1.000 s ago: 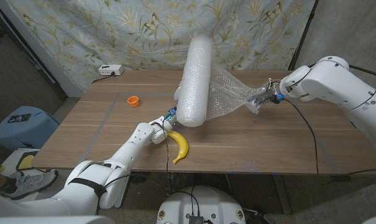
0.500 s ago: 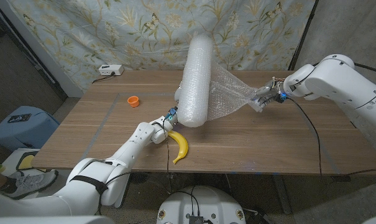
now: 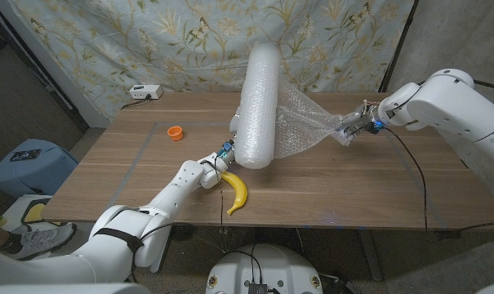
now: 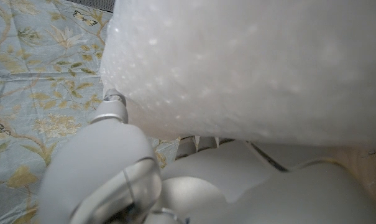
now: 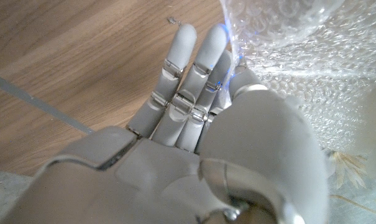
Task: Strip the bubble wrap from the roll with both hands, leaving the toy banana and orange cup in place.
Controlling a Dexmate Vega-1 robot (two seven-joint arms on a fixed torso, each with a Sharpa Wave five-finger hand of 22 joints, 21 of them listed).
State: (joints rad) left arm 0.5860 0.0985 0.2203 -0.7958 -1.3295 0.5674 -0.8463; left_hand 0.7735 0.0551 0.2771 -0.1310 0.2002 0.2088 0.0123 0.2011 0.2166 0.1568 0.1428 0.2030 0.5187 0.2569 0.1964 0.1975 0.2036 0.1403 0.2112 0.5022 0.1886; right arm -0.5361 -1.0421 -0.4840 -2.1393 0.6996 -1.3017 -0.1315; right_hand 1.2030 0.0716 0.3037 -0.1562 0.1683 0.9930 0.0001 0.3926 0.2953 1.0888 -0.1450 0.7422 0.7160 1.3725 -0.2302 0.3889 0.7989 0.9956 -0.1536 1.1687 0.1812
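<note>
While the left hand (image 3: 216, 161) steadies the roll (image 3: 255, 106), the right hand (image 3: 353, 125) grips its bubble wrap (image 3: 305, 124).

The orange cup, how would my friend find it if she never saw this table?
Start at the wooden table and the big white roll of bubble wrap standing near its middle. Look to the robot's left of the roll, across bare wood. The orange cup sits there alone; it is tiny, round and bright orange, unlike the long yellow banana nearer the front edge.

White bubble wrap roll (image 3: 256, 106), yellow banana (image 3: 237, 193), orange cup (image 3: 175, 132), brown table (image 3: 132, 175).
</note>
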